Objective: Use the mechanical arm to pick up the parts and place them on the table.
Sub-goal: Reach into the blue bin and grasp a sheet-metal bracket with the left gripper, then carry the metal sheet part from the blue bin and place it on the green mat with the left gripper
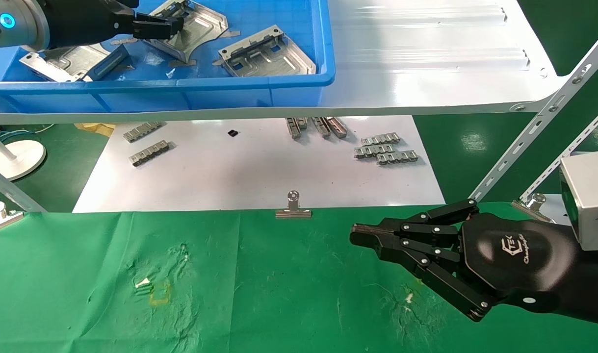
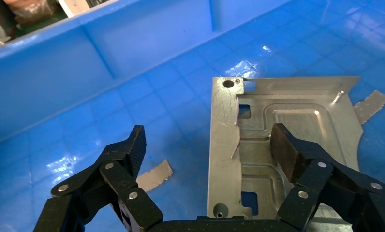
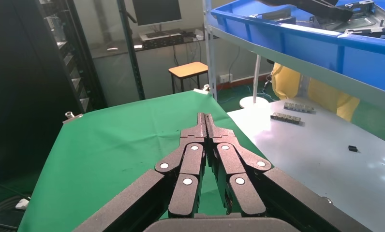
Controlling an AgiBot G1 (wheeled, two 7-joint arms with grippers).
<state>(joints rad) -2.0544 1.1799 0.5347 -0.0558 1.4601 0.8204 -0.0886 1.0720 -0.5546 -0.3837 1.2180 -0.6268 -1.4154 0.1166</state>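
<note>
My right gripper point(image 1: 360, 236), lower right of the head view, hovers over the wrinkled green table point(image 1: 259, 294), black jointed fingers pressed together. Beyond, a silver binder clip point(image 1: 293, 208) bites the cloth's edge. At upper left, my left gripper point(image 1: 173, 25) is spread inside the blue bin point(image 1: 259, 88) over one shiny grooved part point(image 2: 282, 140); its wrist view shows the pads straddling that part's folded rim.

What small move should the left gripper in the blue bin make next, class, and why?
Probably close. The left gripper is open inside the blue bin, one finger over the metal part and another beyond its folded edge, so the rim lies between them. The right gripper hangs shut over the green table.
</note>
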